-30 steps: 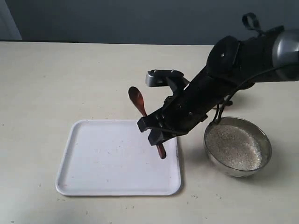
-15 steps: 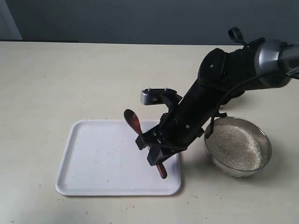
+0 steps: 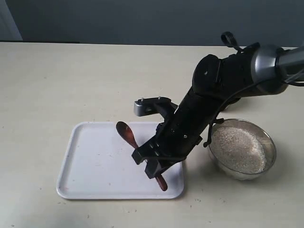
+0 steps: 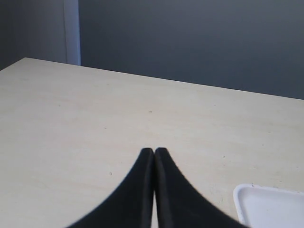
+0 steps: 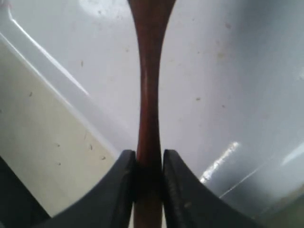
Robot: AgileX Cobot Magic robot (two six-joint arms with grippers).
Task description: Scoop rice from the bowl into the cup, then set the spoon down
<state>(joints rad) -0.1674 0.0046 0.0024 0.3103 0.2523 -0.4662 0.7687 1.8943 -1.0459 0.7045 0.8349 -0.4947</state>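
**Inspector:** Right gripper (image 3: 153, 165), state and load?

**Operator:** Partly open around the spoon (image 3: 125, 132), low on the handle near the tail. Carried slanted over the white tray (image 3: 85, 180), head up and tail dipping toward the tray's right-hand edge. Judged a set-down posture, low enough to lay flat without a drop.

**Inspector:** Bowl (image 3: 271, 151) and rice (image 3: 237, 149)?

**Operator:** Just right of the tray, not touching it. Well filled with rice. No cup made out anywhere.

**Inspector:** Left gripper (image 4: 154, 153)?

**Operator:** Pressed fully together, nothing held. Parked off a tray corner, apparently to keep clear.
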